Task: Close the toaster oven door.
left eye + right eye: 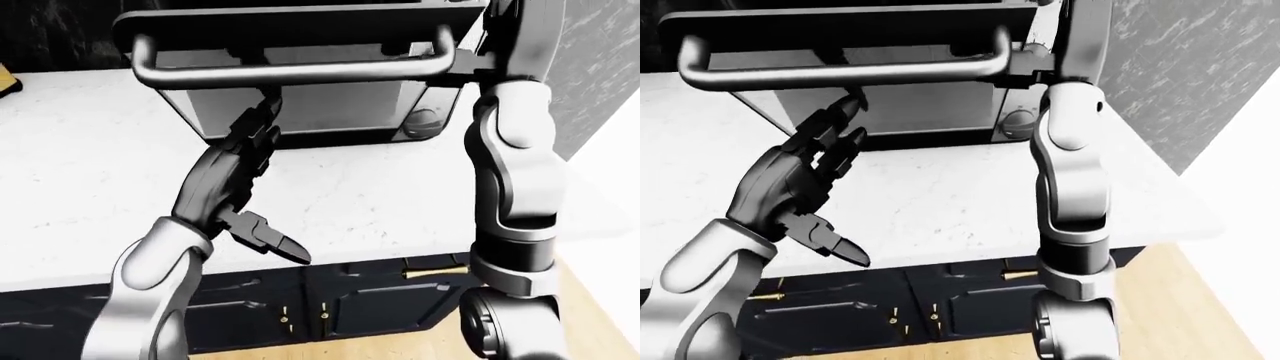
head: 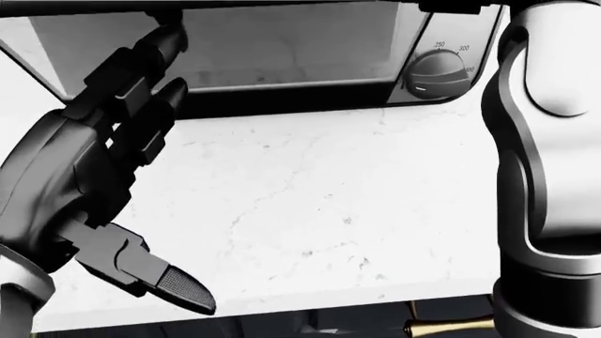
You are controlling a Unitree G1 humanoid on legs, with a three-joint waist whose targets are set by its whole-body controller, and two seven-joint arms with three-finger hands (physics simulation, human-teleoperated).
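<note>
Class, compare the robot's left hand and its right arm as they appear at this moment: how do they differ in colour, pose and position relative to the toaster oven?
The left hand is dark, while the right arm shows mostly pale grey shells. The left hand's fingers are spread open, pointing up under the door handle; the right arm rises upright and its hand is out of view. The left hand sits left of the toaster oven's dial; the right arm stands at its right. Both rise over the white marble counter.
</note>
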